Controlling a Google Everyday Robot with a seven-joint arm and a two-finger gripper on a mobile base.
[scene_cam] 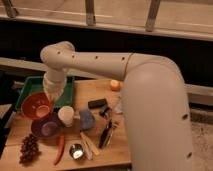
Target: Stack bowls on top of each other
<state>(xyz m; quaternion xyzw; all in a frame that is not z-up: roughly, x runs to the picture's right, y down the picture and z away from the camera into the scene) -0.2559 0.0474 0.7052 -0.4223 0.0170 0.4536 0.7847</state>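
My hand (50, 96) is in plain view below my own wrist, pinching the rim of the orange-red bowl (36, 105), which hangs just above and left of the purple bowl (47, 126). The wooden bench (97, 90) carries a green tray (30, 85), white cup (66, 115) and grapes (29, 148); a dark wall rises behind.

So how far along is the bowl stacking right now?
Done: the orange bowl is picked up, tilted at the end of the arm. In hand: the tool has it over the left part of the table, just above and left of the purple bowl, overlapping its rim in view. Left: lowering it into the purple bowl and letting go. The white cup stands close beside.
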